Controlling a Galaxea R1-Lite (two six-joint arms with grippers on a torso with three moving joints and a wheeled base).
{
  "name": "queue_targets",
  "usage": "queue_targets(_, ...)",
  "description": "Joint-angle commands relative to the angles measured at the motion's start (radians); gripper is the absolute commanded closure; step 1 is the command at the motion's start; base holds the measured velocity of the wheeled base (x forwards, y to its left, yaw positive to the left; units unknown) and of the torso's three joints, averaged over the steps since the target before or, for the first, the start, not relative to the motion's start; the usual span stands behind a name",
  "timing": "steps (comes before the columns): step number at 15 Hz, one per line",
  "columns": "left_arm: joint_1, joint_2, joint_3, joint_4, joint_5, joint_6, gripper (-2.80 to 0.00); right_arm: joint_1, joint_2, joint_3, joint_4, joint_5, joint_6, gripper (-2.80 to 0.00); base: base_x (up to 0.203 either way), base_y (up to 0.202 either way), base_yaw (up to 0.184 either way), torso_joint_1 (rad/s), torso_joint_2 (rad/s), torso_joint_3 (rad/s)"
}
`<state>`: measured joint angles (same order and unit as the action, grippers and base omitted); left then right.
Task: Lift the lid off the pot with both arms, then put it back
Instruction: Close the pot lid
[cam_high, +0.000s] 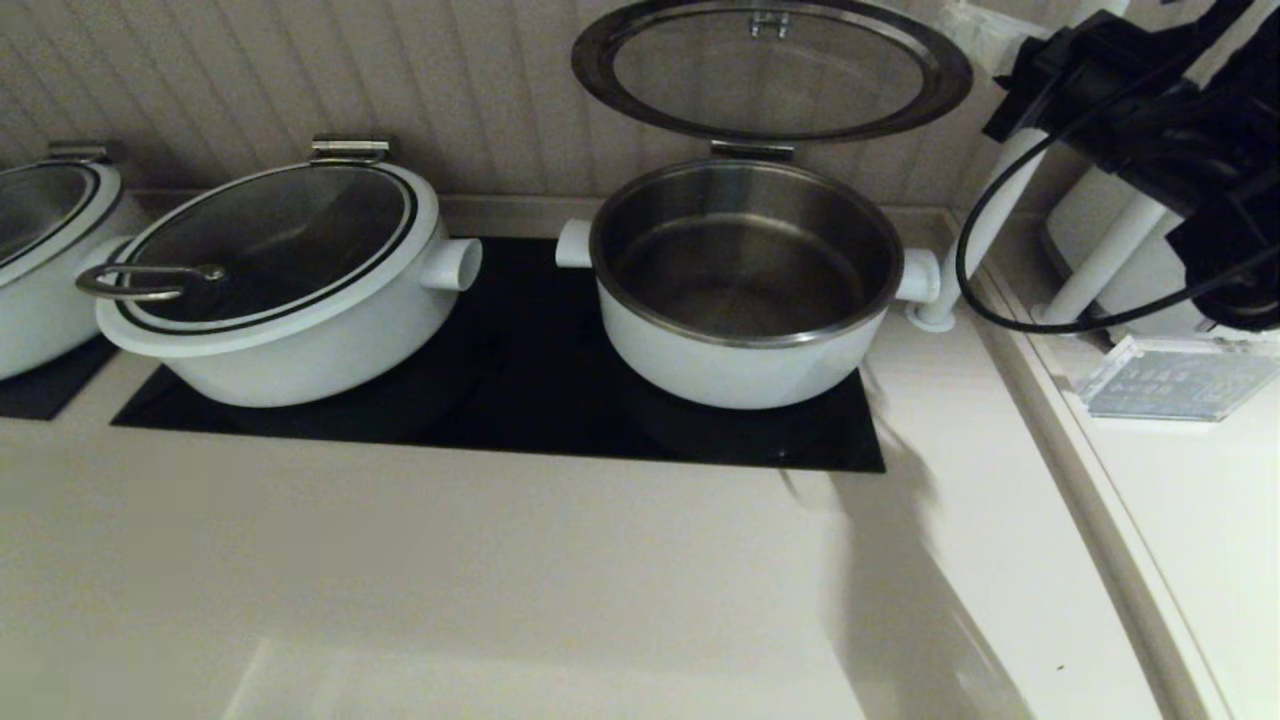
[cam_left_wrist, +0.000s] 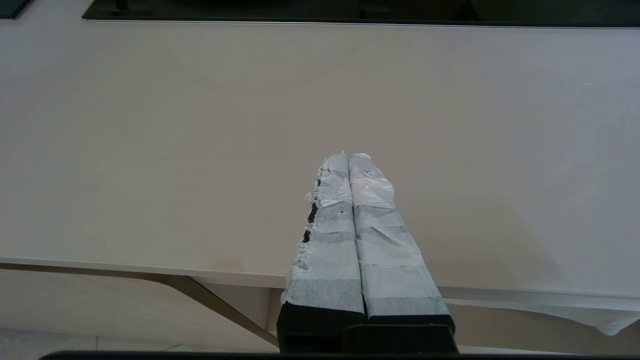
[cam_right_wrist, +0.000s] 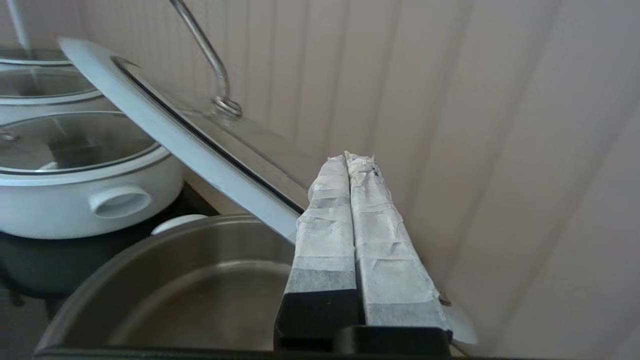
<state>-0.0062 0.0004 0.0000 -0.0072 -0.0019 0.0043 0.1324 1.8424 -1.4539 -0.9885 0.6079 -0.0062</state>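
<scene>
The pot (cam_high: 745, 360) stands open on the black cooktop, and its steel inside shows in the right wrist view (cam_right_wrist: 200, 280). The lid (cam_high: 770, 75) stands raised on its hinge bracket (cam_high: 752, 150) at the pot's back, leaning towards the wall. In the right wrist view its white rim (cam_right_wrist: 200, 150) slants past my fingers, with the steel handle (cam_right_wrist: 215, 75) above. My right gripper (cam_right_wrist: 350, 159) is shut and empty, beside the lid's rim and close to the wall. My right arm (cam_high: 1130, 100) is at the upper right. My left gripper (cam_left_wrist: 348, 156) is shut and empty over the counter's front.
A wider lidded white pot (cam_high: 300, 330) sits left of the pot on the cooktop (cam_high: 520, 410), with another pot (cam_high: 40, 260) at the far left. White pipes (cam_high: 1100, 260) and a clear block (cam_high: 1180, 380) stand on the right. The panelled wall is close behind.
</scene>
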Motion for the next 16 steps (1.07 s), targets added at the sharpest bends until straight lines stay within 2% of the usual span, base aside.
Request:
queue_targets(1,0.0,0.0,0.0,0.0,0.0,0.0,0.0,0.025,-0.013,0.031,-0.01,0.004,-0.001,0.0,0.0,0.0,0.0,0.0,0.0,0.0)
queue_targets(16,0.0,0.0,0.0,0.0,0.0,0.0,0.0,0.069,-0.06,0.191,-0.082,0.004,-0.005,0.0,0.0,0.0,0.0,0.0,0.0,0.0)
